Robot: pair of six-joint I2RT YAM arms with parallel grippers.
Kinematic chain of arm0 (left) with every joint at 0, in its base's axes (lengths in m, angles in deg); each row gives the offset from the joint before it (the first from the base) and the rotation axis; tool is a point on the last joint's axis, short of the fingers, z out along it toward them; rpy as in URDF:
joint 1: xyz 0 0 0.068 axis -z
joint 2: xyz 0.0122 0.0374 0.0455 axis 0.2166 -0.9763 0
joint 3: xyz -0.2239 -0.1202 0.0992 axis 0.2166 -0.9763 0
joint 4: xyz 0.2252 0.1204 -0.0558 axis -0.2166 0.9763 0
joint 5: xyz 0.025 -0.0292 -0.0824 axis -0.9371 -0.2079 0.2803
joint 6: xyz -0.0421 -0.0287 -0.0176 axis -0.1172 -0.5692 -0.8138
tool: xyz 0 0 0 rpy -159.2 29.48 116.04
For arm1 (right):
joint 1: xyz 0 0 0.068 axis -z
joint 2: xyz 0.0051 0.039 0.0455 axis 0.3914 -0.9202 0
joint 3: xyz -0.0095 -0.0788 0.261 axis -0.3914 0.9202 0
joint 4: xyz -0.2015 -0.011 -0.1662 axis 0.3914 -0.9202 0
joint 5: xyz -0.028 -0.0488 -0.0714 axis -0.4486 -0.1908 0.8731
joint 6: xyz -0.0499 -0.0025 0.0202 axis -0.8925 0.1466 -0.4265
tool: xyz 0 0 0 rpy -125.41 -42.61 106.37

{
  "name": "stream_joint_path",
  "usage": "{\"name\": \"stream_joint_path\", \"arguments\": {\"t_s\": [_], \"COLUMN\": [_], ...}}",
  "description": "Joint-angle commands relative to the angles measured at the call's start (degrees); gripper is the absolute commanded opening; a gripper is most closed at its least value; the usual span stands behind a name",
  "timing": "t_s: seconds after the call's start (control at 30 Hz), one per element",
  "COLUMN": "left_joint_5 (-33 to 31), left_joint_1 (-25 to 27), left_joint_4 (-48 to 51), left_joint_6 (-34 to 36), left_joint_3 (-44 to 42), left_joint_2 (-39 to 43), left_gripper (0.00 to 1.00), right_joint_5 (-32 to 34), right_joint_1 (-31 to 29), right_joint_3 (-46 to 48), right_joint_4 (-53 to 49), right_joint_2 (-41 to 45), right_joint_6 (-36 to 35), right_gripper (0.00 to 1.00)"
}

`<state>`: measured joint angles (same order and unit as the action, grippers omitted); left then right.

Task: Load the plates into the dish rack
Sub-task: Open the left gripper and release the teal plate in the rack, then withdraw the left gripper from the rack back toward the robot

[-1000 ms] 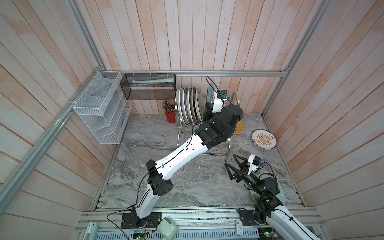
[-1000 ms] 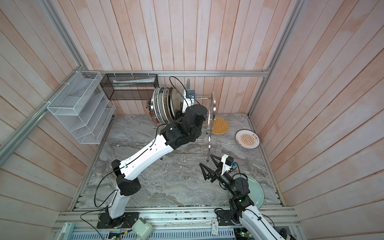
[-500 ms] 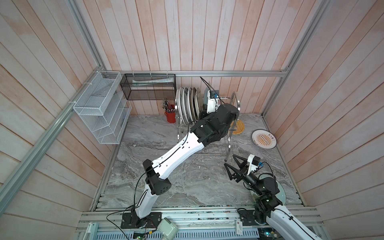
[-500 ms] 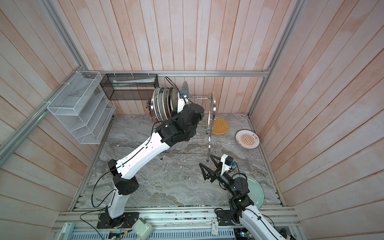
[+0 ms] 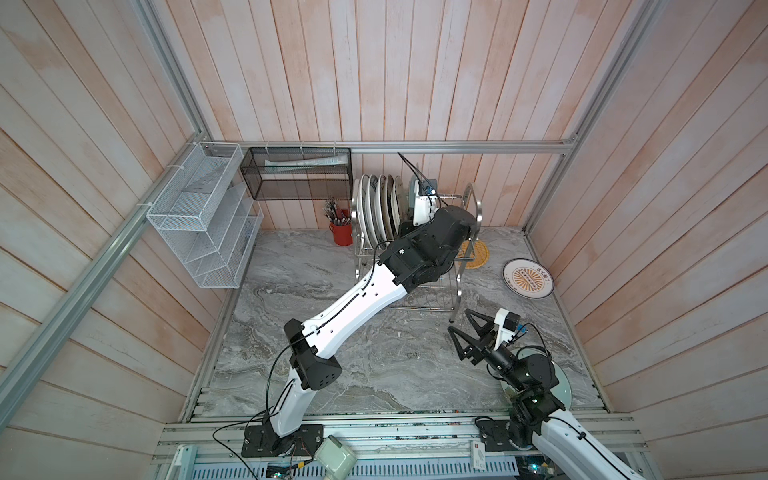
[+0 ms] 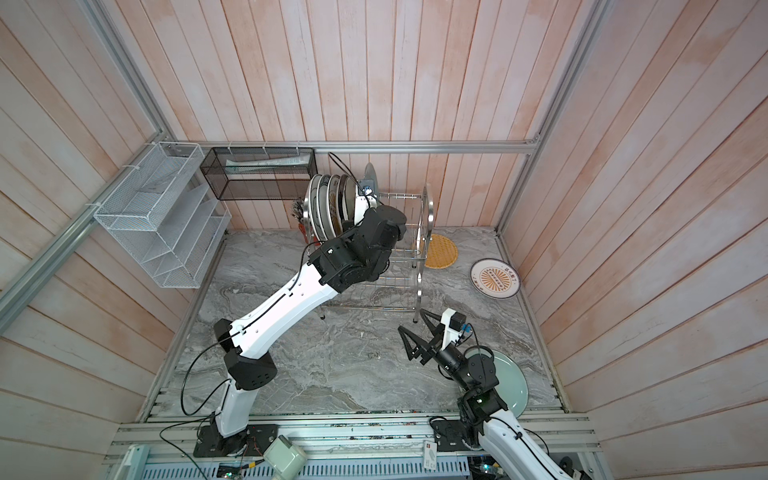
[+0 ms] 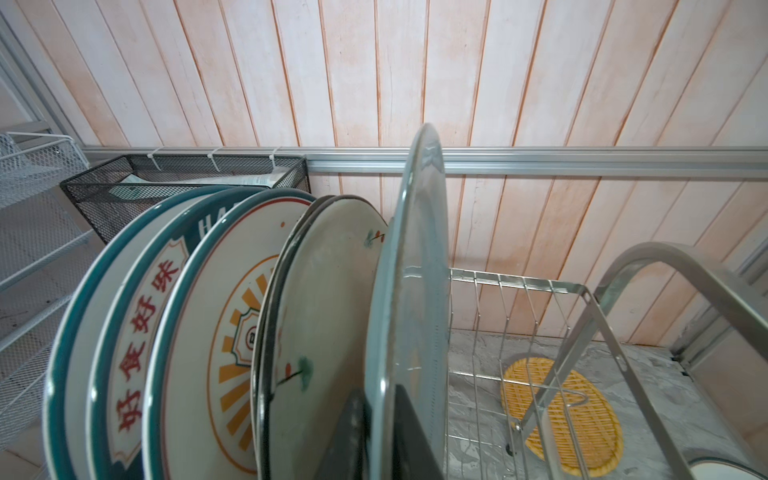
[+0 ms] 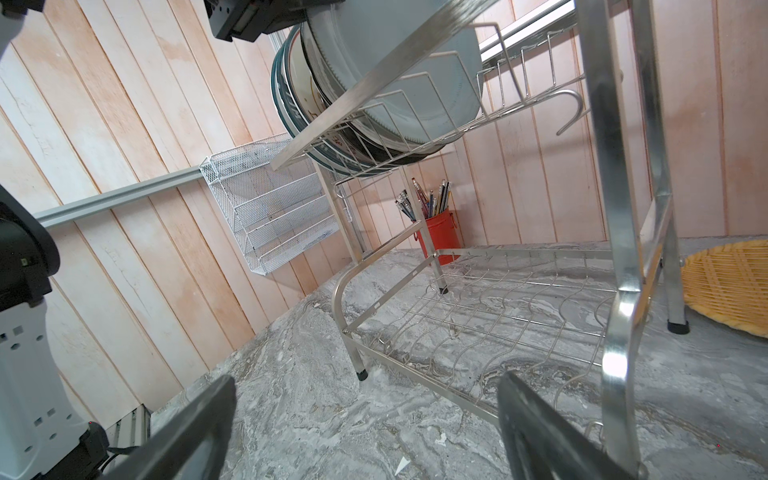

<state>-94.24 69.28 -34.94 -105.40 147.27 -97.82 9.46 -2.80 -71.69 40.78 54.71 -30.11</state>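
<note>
The dish rack [image 5: 478, 208] [image 6: 428, 216] stands at the back wall. Several plates [image 5: 376, 208] [image 7: 249, 332] stand upright in its top tier. My left gripper [image 7: 380, 399] is shut on the rim of a grey-blue plate [image 7: 415, 291] [image 6: 371, 176], upright beside the cream floral plate. A sunburst plate [image 5: 528, 277], an orange lattice plate [image 5: 476, 253] [image 8: 731, 286] and a pale green plate [image 6: 509, 382] lie on the table. My right gripper [image 5: 459, 321] [image 8: 365, 380] hangs open and empty near the rack's front leg.
A red cup of pens [image 5: 341, 232] [image 8: 438, 237] stands left of the rack. A white mesh organiser [image 5: 203, 216] and a black mesh basket [image 5: 297, 174] hang on the walls. My right arm's base covers part of the pale green plate.
My left gripper carried the grey-blue plate a little to the left, closer to the row of racked plates. The right arm has not moved.
</note>
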Motion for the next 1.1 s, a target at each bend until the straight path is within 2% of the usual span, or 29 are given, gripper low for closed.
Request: {"name": "stream_joint_path", "arguments": {"t_s": [0.0,0.3,0.6,0.87,1.07], "left_joint_5": [2.8,2.9,4.0,8.8,16.5], "left_joint_1": [0.3,0.5,0.5,0.4,-0.5], "left_joint_4": [-2.2,-2.2,-2.0,-2.2,-1.4], "left_joint_6": [0.4,0.2,-0.1,0.7,0.0], "left_joint_3": [1.6,1.5,0.4,0.8,-0.1], "left_joint_2": [1.9,2.3,4.4,6.2,8.7], "left_gripper": [0.19,0.24,0.44,0.59,0.71], "right_joint_5": [0.5,0.7,0.8,1.0,1.2], "right_joint_1": [-0.4,-0.5,-0.5,-0.6,-0.7], "right_joint_3": [0.4,0.4,0.3,0.3,0.3], "right_joint_4": [2.2,2.1,1.9,1.8,1.6], "right_joint_2": [-0.3,-0.4,-0.7,-1.0,-1.3], "right_joint_6": [-0.7,-0.9,-1.3,-1.7,-2.0], "right_gripper": [0.98,0.98,0.98,0.98,0.98]}}
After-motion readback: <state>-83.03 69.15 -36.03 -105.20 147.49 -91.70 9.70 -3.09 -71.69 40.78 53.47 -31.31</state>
